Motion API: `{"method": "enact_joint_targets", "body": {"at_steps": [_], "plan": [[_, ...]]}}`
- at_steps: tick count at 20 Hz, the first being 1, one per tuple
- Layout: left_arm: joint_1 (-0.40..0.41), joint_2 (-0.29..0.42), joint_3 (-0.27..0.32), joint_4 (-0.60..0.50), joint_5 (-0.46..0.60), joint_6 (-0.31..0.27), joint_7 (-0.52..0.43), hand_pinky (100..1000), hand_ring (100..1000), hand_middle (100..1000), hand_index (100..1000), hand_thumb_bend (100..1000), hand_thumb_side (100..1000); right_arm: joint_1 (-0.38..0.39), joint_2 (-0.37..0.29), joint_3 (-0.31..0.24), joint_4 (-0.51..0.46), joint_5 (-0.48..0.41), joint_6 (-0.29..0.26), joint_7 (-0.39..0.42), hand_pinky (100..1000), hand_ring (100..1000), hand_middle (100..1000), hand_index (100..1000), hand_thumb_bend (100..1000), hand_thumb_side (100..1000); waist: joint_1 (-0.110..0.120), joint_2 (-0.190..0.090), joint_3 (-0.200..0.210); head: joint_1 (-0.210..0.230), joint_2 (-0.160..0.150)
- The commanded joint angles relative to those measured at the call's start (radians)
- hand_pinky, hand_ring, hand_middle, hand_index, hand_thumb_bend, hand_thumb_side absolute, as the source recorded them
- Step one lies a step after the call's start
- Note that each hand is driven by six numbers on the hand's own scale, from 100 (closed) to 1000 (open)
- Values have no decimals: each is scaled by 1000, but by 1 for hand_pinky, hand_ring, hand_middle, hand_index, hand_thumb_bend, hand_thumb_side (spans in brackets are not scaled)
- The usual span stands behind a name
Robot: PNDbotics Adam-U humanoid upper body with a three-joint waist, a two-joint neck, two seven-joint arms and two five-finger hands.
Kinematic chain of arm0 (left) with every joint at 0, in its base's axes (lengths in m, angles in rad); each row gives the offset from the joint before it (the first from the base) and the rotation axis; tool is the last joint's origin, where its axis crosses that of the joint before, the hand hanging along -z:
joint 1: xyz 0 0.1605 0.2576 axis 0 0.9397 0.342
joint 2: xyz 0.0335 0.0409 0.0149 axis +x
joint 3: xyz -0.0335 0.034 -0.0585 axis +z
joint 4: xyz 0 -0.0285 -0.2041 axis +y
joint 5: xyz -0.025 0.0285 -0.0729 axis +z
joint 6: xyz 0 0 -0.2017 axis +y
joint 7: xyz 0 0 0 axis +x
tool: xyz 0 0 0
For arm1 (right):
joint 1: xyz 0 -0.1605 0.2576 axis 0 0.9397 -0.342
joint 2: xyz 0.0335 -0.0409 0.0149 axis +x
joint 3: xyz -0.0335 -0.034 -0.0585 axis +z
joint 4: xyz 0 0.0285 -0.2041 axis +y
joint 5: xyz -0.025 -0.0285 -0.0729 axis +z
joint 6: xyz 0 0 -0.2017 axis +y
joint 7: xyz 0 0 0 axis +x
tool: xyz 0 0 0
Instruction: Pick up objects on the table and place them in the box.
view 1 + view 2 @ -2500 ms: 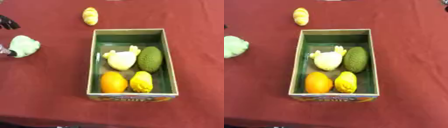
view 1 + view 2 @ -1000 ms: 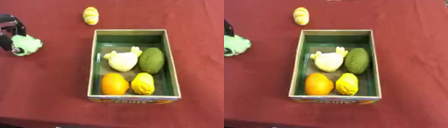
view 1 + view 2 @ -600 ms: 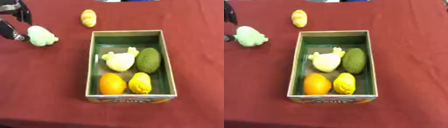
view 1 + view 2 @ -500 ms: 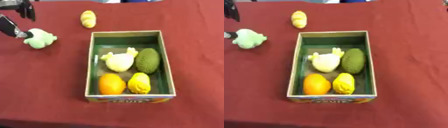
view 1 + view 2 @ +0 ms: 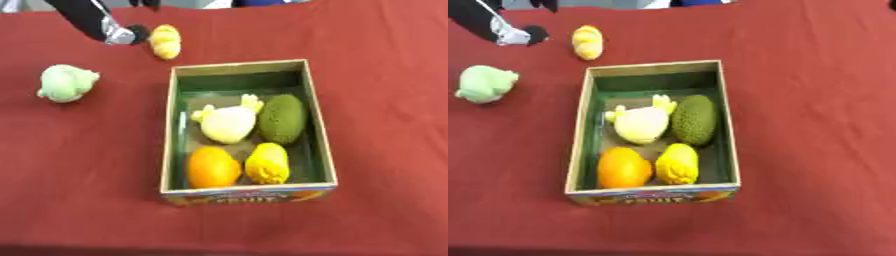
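Observation:
An open cardboard box (image 5: 319,125) stands mid-table and holds a cream fruit (image 5: 229,123), a dark green fruit (image 5: 283,119), an orange (image 5: 213,167) and a yellow fruit (image 5: 267,163). On the red cloth left of the box lies a pale green object (image 5: 66,82), with nothing touching it. A small yellow object (image 5: 164,41) lies behind the box's far left corner. My left hand (image 5: 112,31) reaches in from the top left, open, one fingertip just left of the yellow object. My right hand does not show.
The red tablecloth (image 5: 385,75) stretches around the box on every side. Its far edge (image 5: 710,2) runs along the top of the views, just behind the yellow object.
My left hand has let go of the pale green object, which now lies alone on the cloth. The hand moved right, up beside the yellow object. The camera has shifted too.

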Motion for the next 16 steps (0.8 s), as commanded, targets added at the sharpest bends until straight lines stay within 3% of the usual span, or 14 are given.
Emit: {"method": "enact_joint_targets", "body": {"at_steps": [1,5,7,10,11,16], "plan": [[-15,14,4,34,-51,1,-50,827,789,769,877,402,100,-13,-22,-8,-15,-8,-3,5,791,742,793,873,100,493,-3,-21,2,8,5],[32,54,33,115,-172,-17,-69,909,873,817,896,640,116,-12,-16,-10,-15,-10,0,3,791,741,793,873,100,495,-3,-19,10,8,5],[59,76,50,161,-221,-31,-55,909,874,809,884,690,126,-12,-14,-10,-15,-12,-1,4,791,741,793,875,100,496,-5,-19,14,8,4],[76,85,62,203,-257,-56,-33,909,874,809,884,690,126,-12,-13,-11,-15,-12,0,4,791,741,793,875,100,496,-7,-20,15,8,4],[93,101,71,225,-270,-55,-25,898,866,791,870,726,163,-11,-12,-12,-15,-11,0,3,792,741,793,875,100,494,-11,-19,18,7,1],[147,130,105,320,-298,-62,35,884,863,797,871,698,181,-11,-6,-15,-15,-10,-1,-1,793,741,793,875,100,491,-28,-13,23,16,-8]]}}
